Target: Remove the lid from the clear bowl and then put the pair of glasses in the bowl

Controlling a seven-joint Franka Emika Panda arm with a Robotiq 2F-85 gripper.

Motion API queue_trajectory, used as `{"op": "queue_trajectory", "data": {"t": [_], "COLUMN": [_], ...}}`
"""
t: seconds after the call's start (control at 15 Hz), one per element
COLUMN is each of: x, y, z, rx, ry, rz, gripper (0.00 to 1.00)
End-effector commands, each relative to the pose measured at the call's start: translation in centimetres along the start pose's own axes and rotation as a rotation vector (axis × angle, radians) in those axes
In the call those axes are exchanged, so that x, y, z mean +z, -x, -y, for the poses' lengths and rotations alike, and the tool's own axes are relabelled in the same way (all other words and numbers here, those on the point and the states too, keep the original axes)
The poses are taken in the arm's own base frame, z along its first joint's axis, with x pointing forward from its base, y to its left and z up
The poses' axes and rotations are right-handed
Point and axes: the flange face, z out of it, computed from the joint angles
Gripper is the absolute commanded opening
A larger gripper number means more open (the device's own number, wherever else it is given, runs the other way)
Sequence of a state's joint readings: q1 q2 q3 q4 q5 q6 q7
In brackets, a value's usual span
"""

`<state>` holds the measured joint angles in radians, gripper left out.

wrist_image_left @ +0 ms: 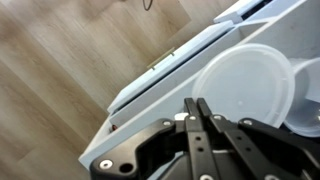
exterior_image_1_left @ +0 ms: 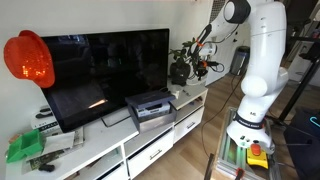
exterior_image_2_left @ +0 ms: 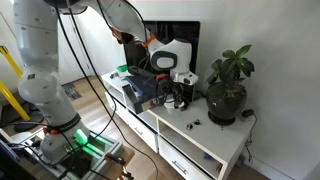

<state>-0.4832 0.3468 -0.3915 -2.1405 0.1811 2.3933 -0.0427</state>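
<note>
Gripper (wrist_image_left: 193, 104) pinched shut, tips together, the rim of the clear lid between them. Bowl (wrist_image_left: 245, 85) sits just right of your tips in the wrist view, a little farther on and not touching them, on the white cabinet (wrist_image_left: 160, 80). Wood floor (wrist_image_left: 60, 60) lies left.

White arm (exterior_image_1_left: 255, 60) reaches toward far end of white cabinet (exterior_image_1_left: 130, 150). Gripper (exterior_image_1_left: 203, 48) just beside dark plant (exterior_image_1_left: 181, 68). Black TV (exterior_image_1_left: 105, 70) behind grey box device (exterior_image_1_left: 150, 106). Orange-red round object (exterior_image_1_left: 28, 58) at left edge.
</note>
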Motion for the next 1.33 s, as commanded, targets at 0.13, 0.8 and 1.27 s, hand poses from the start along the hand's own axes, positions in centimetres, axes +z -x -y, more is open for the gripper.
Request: {"op": "queue_trajectory", "data": {"t": [0.13,0.8,1.27], "x": [3.3,13.3,17.2], "y": [1.4,-1.6,-4.2], "z": [-5.5,0.8,3.6], "rx": [0.106,0.072,0.05], "ry": [0.157,0.106,0.071], "rz": [0.125,0.042,-0.064], "gripper": [0.02,0.02,0.02]}}
